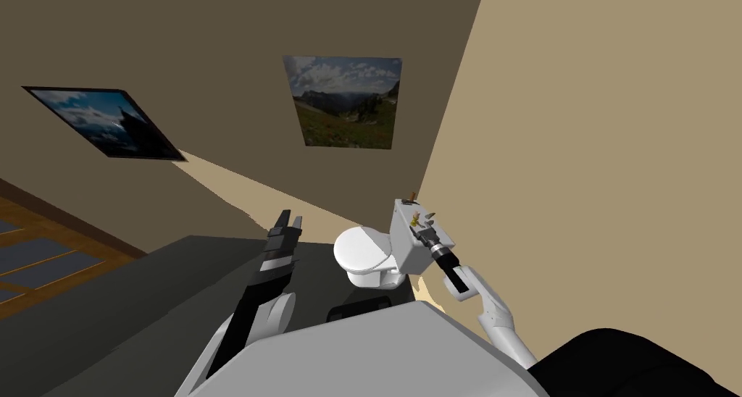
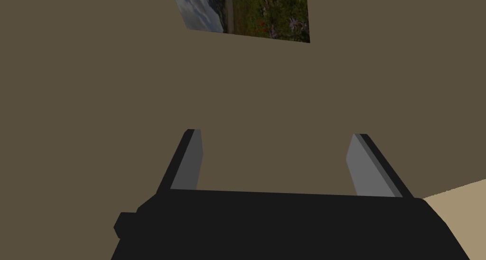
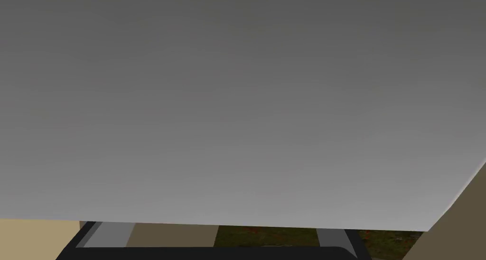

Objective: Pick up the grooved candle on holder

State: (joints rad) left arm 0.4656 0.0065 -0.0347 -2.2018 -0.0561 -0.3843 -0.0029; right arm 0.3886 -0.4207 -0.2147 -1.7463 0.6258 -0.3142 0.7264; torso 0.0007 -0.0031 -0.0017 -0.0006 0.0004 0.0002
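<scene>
Currently, right end effector (image 1: 419, 230): hovering wide-open near the small yellow candle (image 1: 414, 219) on the white boxy toilet tank (image 1: 406, 255), apparently lining up a grasp.
Left end effector (image 1: 290, 217): hanging raised, fingers wide, leaving room.

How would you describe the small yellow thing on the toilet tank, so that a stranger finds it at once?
Find the white toilet against the beige wall. On top of its tank, beside the right gripper, stands the small yellow thing. Its neighbours are a brown thing and grey ones.
</scene>
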